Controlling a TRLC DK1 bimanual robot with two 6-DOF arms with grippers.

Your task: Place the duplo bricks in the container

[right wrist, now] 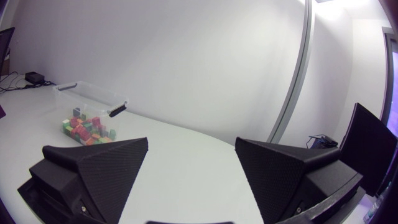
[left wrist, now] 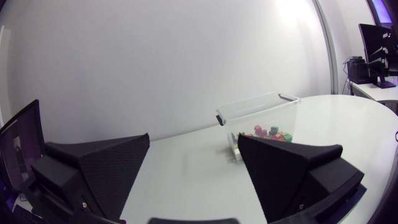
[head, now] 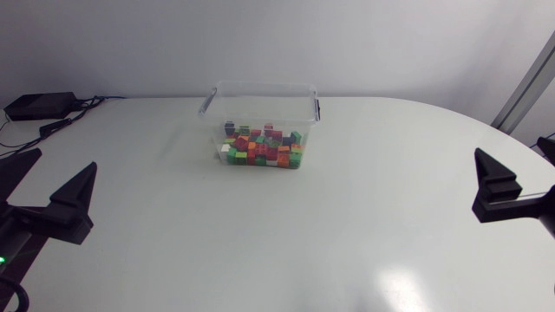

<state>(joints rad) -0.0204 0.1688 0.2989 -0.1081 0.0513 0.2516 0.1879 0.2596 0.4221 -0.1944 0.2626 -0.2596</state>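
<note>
Dozens of bricks (head: 261, 148), perhaps, in container (head: 260, 104), wrist-view jaws apart

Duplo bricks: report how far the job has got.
Done, it seems: the duplo bricks lie piled inside the clear container, and no view shows one outside it on the table. In hand: nothing; the left gripper and right gripper are both open and empty, at the table's sides. Left: nothing that I can see.
</note>
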